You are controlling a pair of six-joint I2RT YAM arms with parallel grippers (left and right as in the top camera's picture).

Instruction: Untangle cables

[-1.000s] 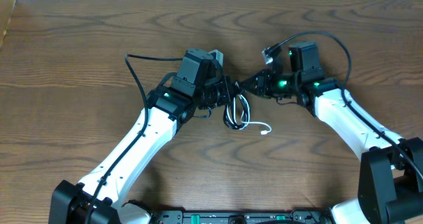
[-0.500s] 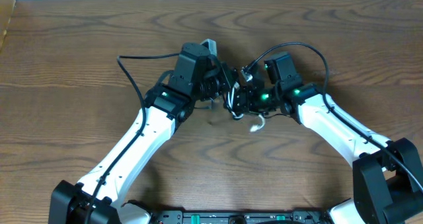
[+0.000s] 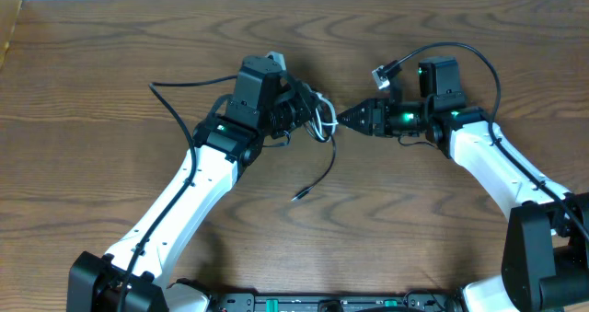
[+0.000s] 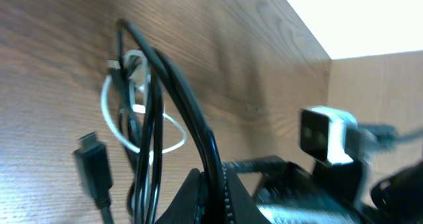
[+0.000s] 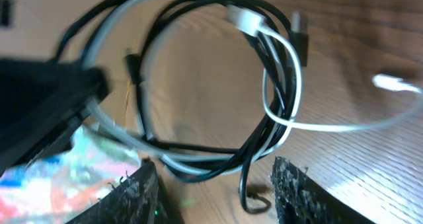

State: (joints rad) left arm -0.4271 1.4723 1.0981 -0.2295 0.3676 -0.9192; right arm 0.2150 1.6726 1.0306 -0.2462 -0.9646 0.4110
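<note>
The cables [image 3: 321, 117] hang as a small coil from my left gripper [image 3: 309, 116], which is shut on a black strand of it. In the left wrist view the black cord [image 4: 198, 128] runs up from between the pressed fingertips of the left gripper [image 4: 210, 179]. The white cord [image 4: 110, 115] loops behind it, and a black plug [image 4: 92, 163] dangles at the left. One black end [image 3: 301, 195] hangs down above the table. My right gripper [image 3: 346, 119] stands just right of the coil, open. In the right wrist view the coil [image 5: 198, 85] lies ahead of the right gripper [image 5: 218, 187], and a black loop dips between its fingers [image 5: 296, 191].
The wooden table [image 3: 101, 63] runs out on both sides. A white strip edges the far side. Thick black arm wires [image 3: 483, 59] arch over the left arm [image 3: 175, 96] and the right arm. The right arm's body [image 4: 324, 135] shows in the left wrist view.
My right gripper has opened and drawn back to the right, off the coil. The left gripper has carried the coil a little up and left, and a black end has dropped loose.
</note>
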